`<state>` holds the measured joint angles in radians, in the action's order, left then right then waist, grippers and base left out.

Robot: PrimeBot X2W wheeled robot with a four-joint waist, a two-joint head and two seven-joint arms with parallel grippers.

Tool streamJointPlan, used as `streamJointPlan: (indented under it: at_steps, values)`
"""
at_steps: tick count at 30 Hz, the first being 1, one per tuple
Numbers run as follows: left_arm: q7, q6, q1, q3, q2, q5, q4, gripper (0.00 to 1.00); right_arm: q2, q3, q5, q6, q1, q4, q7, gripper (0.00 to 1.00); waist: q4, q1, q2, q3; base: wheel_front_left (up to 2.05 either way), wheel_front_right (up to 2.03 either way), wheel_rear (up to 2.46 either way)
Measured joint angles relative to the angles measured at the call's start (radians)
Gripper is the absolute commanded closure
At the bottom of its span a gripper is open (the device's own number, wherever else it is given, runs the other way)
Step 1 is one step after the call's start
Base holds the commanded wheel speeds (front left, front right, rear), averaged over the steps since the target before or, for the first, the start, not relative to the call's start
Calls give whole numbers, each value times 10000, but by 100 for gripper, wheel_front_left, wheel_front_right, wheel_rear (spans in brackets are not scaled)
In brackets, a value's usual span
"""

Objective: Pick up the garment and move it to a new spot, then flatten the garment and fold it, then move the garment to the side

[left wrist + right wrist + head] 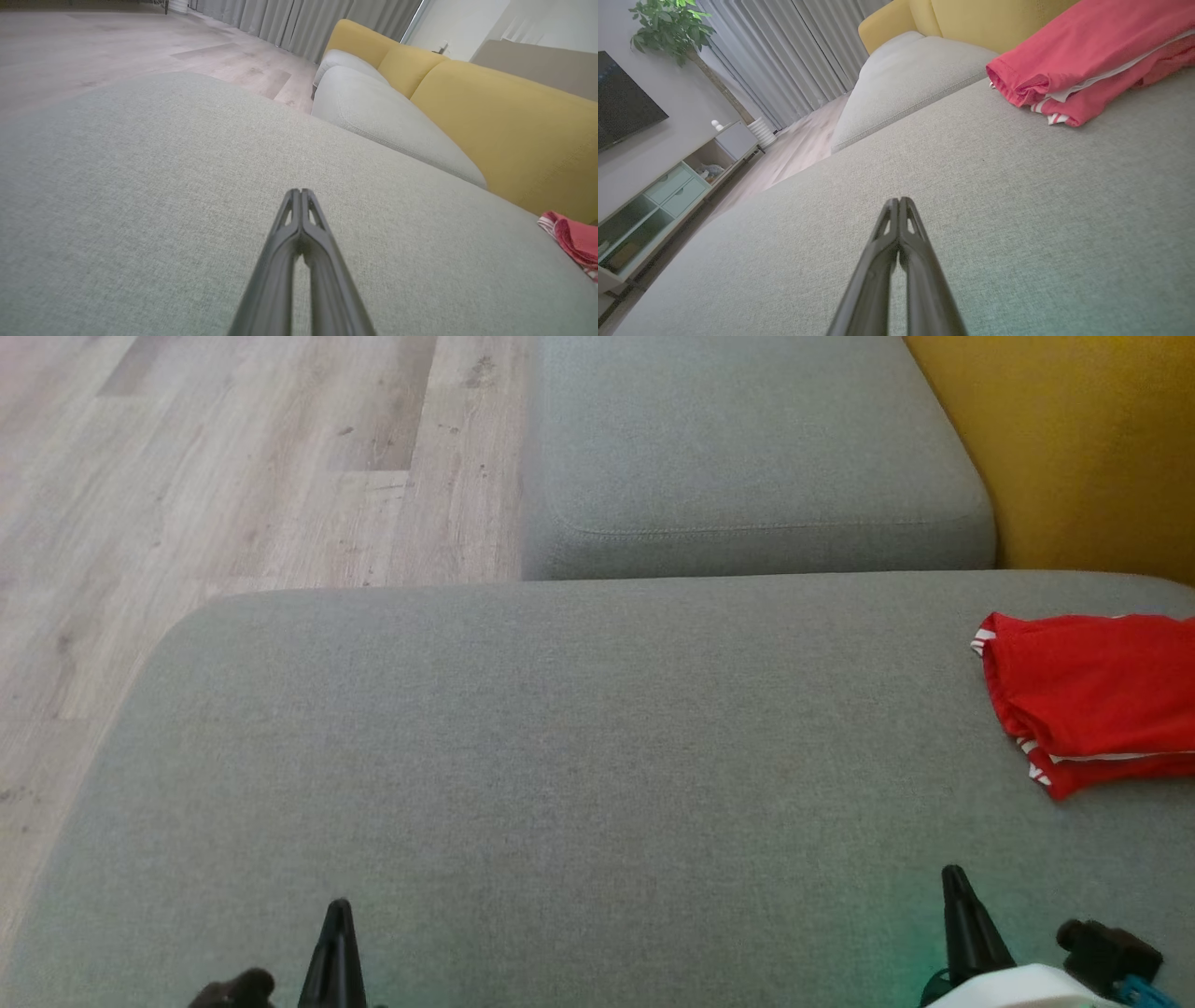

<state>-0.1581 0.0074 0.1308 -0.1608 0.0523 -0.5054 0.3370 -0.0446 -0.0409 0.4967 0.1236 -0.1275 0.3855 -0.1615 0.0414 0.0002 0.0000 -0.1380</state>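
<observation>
The garment (1092,700) is red with white trim and lies folded at the far right of the grey sofa cushion (560,756), running past the head view's right edge. It also shows in the right wrist view as the garment (1087,60) at the top right, and in the left wrist view the garment (577,240) sits at the right edge. My left gripper (338,907) is at the lower left, shut and empty, fingers pressed together (299,192). Near the cushion's front right, my right gripper (954,873) is shut too, holding nothing (899,200), well short of the garment.
A second grey cushion (747,457) lies beyond, with the yellow sofa back (1074,439) at the right. Wooden floor (233,467) lies to the left. A TV cabinet (658,205), a plant (668,28) and curtains (784,56) stand across the room.
</observation>
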Motion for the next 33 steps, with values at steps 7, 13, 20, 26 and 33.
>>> streamJointPlan:
  at_steps: [7,13,20,26,33]
  values:
    - [174,-94,-116,92,0,-802,-54,100,2,151,811,0,8,-56,244,100,-30,0,0,104,0,0,0]
    - [349,-176,-263,328,0,-1494,-111,100,2,222,1501,0,252,-161,382,100,-56,0,0,193,0,0,0]
    - [543,-297,-307,418,-2,-2288,-165,100,4,385,2313,0,360,-198,577,100,-87,0,0,297,0,0,0]
    - [706,-353,-510,648,-6,-2984,-192,100,4,485,2999,0,372,-242,757,100,-113,-1,0,385,0,0,0]
    - [938,-453,-639,744,-6,-3787,-201,100,4,593,3800,0,617,-337,940,100,-143,-1,0,489,0,0,0]
